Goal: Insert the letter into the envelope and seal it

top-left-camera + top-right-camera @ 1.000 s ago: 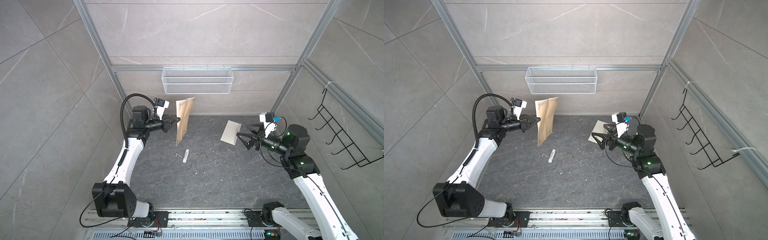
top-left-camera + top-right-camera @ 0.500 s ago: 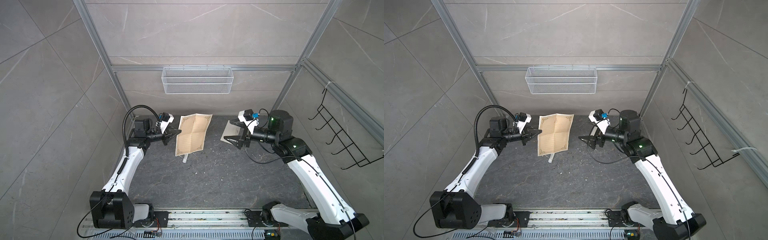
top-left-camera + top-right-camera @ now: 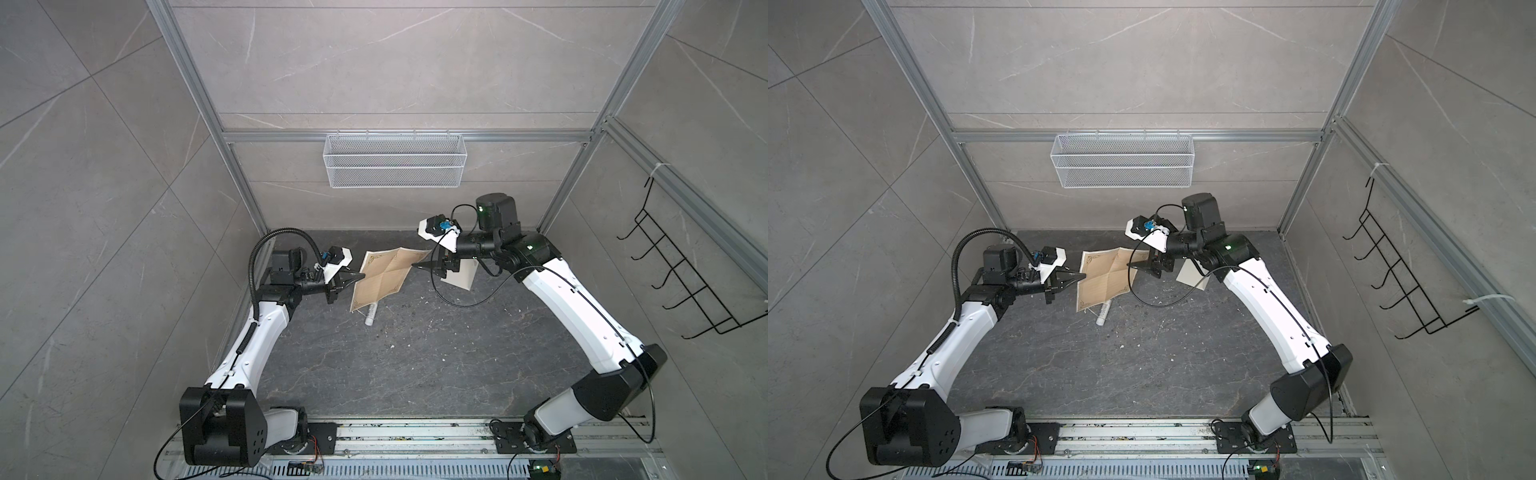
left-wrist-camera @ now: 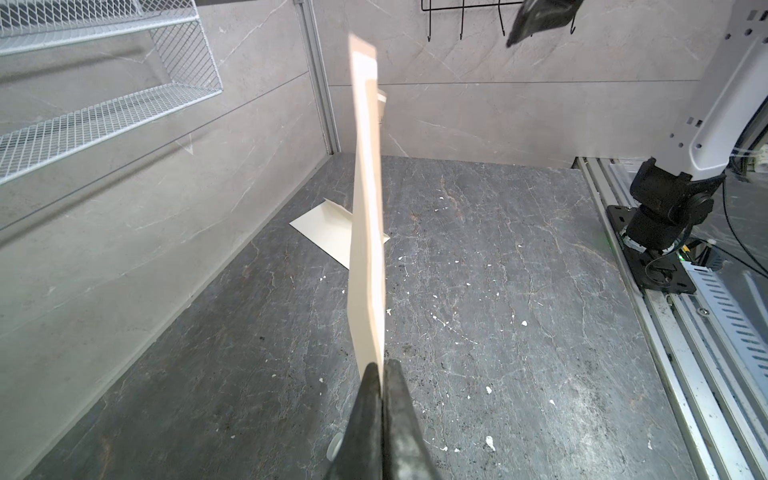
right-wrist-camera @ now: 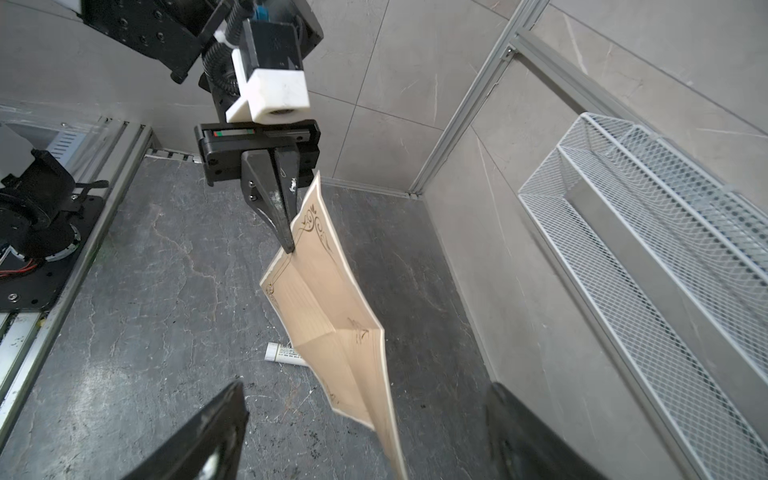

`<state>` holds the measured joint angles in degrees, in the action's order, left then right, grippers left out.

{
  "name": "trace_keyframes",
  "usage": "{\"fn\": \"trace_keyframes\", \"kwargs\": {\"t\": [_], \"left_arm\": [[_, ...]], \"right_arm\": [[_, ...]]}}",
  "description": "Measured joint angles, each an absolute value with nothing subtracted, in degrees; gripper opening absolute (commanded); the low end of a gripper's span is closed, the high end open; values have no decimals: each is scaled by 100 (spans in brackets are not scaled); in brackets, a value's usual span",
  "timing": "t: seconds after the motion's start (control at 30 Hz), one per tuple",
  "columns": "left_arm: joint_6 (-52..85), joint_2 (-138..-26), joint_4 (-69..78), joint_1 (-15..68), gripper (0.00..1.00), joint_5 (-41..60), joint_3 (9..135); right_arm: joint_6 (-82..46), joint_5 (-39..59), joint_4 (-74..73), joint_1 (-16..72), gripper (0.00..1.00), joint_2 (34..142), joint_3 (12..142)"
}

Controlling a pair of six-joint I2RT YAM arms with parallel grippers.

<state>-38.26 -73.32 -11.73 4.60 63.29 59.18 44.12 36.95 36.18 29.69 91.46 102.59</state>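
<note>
The tan letter [image 3: 384,278] [image 3: 1104,278] with its dark ornamental border hangs above the floor, creased and tilted. My left gripper [image 3: 361,275] [image 4: 381,368] is shut on the middle of its left edge. In the right wrist view the letter [image 5: 328,299] slants down from that left gripper [image 5: 289,247]. My right gripper [image 3: 417,266] [image 5: 365,386] is open wide. The letter's right edge lies between its fingers, touching neither. The cream-white envelope [image 3: 461,276] [image 4: 328,228] lies flat on the floor, partly hidden behind my right gripper in both top views.
A white glue-stick tube [image 3: 371,315] [image 5: 286,353] lies on the dark floor under the letter. A white wire basket [image 3: 395,166] hangs on the back wall, a black hook rack [image 3: 681,282] on the right wall. The arms' rail [image 3: 415,436] runs along the front.
My right arm has swung left from the envelope until its open fingers straddle the letter's right edge. My left gripper has turned the letter from edge-on to face up and lowered it slightly.
</note>
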Motion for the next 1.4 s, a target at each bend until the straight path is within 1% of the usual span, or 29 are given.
{"fn": "trace_keyframes", "kwargs": {"t": [0.07,0.17,0.27,0.37,0.5,0.6,0.63,0.67,0.7,0.73,0.77,0.87,1.1,1.27,1.4], "left_arm": [[-3907,-7332,-1170,467,0,6348,5918],[-3972,-7332,-1162,504,0,6390,5918],[-4021,-7332,-1155,541,0,6466,5918],[-4060,-7332,-1155,582,0,6499,5918],[-4095,-7330,-1155,628,0,6514,5916],[-4104,-7330,-1155,652,0,6521,5916],[-4104,-7330,-1155,655,0,6523,5916],[-4104,-7330,-1155,668,1,6523,5916],[-4104,-7330,-1157,676,9,6521,5916],[-4101,-7332,-1160,679,20,6521,5916],[-4108,-7332,-1153,679,26,6525,5916],[-4097,-7332,-1149,690,36,6545,5916],[-4042,-7360,-1144,716,44,6619,5916],[-4025,-7472,-1127,744,45,6626,5916],[-3953,-7612,-1122,757,44,6624,5916]], "right_arm": [[4574,3632,3800,3103,87,9369,10490],[4766,3529,3992,3315,77,9572,10661],[4847,3409,4106,3470,71,9706,10766],[4884,3301,4254,3553,55,9883,10951],[4856,3181,4480,3583,26,10064,11179],[4829,3118,4613,3601,5,10066,11183],[4827,3098,4635,3612,0,10066,11181],[4834,3076,4646,3623,0,10066,11170],[4818,3057,4652,3634,0,10062,11153],[4827,3022,4652,3642,0,10053,11131],[4825,2987,4652,3645,0,10038,11093],[4827,2840,4665,3653,0,9955,10975],[4851,2541,4534,3653,0,9332,10554],[4873,2521,4346,3653,0,8945,10455],[4873,2528,4272,3653,0,8838,10438]]}}
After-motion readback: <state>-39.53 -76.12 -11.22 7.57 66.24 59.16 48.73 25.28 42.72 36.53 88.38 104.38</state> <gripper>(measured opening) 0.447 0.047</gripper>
